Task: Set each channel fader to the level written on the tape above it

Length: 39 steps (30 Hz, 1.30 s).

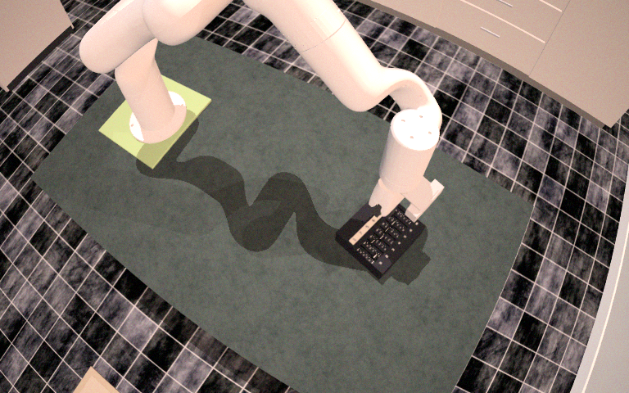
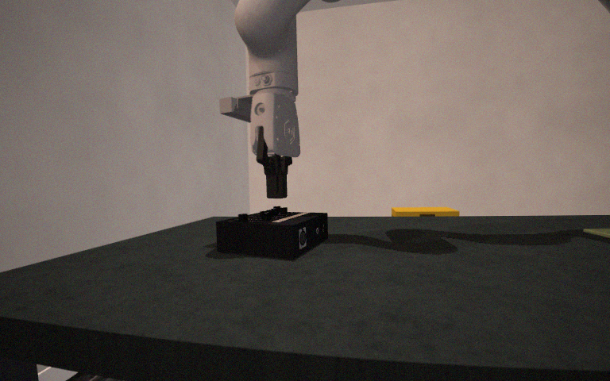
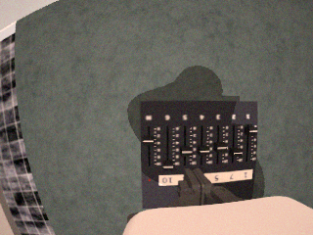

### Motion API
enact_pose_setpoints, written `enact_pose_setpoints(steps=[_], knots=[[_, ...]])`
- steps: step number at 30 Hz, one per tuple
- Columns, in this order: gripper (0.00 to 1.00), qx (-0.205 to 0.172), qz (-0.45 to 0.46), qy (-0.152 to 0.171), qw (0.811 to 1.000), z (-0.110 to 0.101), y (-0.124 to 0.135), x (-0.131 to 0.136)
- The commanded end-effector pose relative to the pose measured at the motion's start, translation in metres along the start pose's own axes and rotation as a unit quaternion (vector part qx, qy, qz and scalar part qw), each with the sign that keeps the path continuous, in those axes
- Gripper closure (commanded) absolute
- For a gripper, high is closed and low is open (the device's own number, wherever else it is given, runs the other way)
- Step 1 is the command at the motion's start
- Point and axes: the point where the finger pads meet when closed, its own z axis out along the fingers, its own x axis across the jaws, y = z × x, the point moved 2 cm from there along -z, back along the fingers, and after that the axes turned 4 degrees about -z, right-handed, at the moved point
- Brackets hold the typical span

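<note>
The black lighting desk [image 1: 381,269] [image 2: 256,240] [image 3: 151,197] lies flat on the table. In the wrist view its pale tape [image 3: 226,177] reads 10 at channel 6, 5 at channel 3 and 7 at channel 2; channel 1's digit looks like 1. My gripper hides the tape at channels 5 and 4. The channel 6 fader [image 3: 168,166] is at the tape end. Faders 5 [image 3: 187,152], 4 [image 3: 204,151], 3 [image 3: 222,148] and 2 [image 3: 238,154] stand mid-slot or beyond. Fader 1 [image 3: 252,131] and the master fader [image 3: 148,141] are farther from the tape. My gripper [image 2: 276,196] [image 3: 190,181] is shut and empty above the desk.
The green-grey table top [image 1: 278,296] [image 2: 382,305] [image 3: 88,88] bears the desk. The arm's base stands on a lime plate [image 1: 196,99] at the far left in the top view. A yellow box [image 2: 425,211] shows behind the table in the exterior view.
</note>
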Motion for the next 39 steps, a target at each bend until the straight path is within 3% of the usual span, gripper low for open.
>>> enact_pose_setpoints(steps=[1, 39], knots=[[1.0, 0.001, 0.0, 0.0, 1.0, 0.0, -0.001, 0.0], [1.0, 0.001, 0.0, 0.0, 1.0, 0.019, -0.001, 0.0]])
